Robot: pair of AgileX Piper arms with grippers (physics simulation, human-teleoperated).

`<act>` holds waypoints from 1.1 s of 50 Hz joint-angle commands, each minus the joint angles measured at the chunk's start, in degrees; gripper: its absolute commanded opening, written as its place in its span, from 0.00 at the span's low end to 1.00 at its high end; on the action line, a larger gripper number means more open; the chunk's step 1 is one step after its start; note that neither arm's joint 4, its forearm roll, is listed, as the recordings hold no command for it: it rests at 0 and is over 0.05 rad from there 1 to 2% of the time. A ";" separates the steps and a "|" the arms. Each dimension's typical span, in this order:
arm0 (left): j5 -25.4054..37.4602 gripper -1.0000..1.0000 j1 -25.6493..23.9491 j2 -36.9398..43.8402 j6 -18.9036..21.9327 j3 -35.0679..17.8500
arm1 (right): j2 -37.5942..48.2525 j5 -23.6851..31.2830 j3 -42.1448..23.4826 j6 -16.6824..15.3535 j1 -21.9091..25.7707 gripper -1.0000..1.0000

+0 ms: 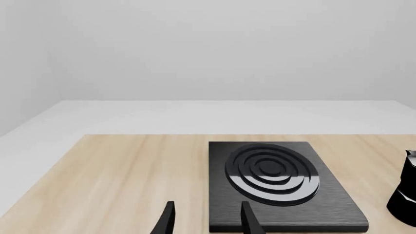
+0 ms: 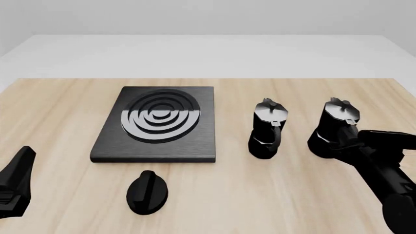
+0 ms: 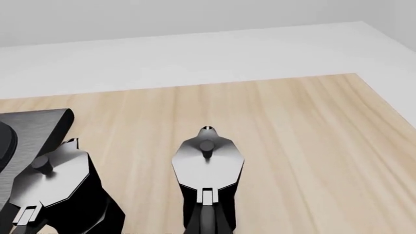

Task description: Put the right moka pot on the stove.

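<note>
Light wooden table (image 2: 260, 204) filling most of the front view. Resting on it: flat dark grey stove (image 2: 158, 125) left of centre; small black oval knob (image 2: 147, 192) just below the stove, toward lower centre; second moka pot (image 2: 267, 128) upright right of centre; right moka pot (image 2: 334, 127) upright beside it, nearer the right edge, the two close but apart.
</note>
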 commanded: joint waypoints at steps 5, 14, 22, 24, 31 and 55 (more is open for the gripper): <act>0.00 1.00 0.00 0.00 0.00 0.00 | -1.99 0.02 1.21 0.53 0.41 0.00; 0.00 1.00 0.00 0.00 0.00 0.00 | -8.36 1.74 3.39 -2.54 1.56 0.00; 0.00 1.00 0.00 0.00 0.00 0.00 | -17.66 8.81 3.77 -4.17 2.59 0.00; 0.00 1.00 0.00 0.00 0.00 0.00 | -18.49 9.55 3.72 -4.27 2.66 0.00; 0.00 1.00 0.00 0.00 0.00 0.00 | -25.46 15.88 3.13 -5.05 3.23 0.00; 0.00 1.00 0.00 0.00 0.00 0.00 | -46.19 36.27 -0.29 -5.68 6.24 0.00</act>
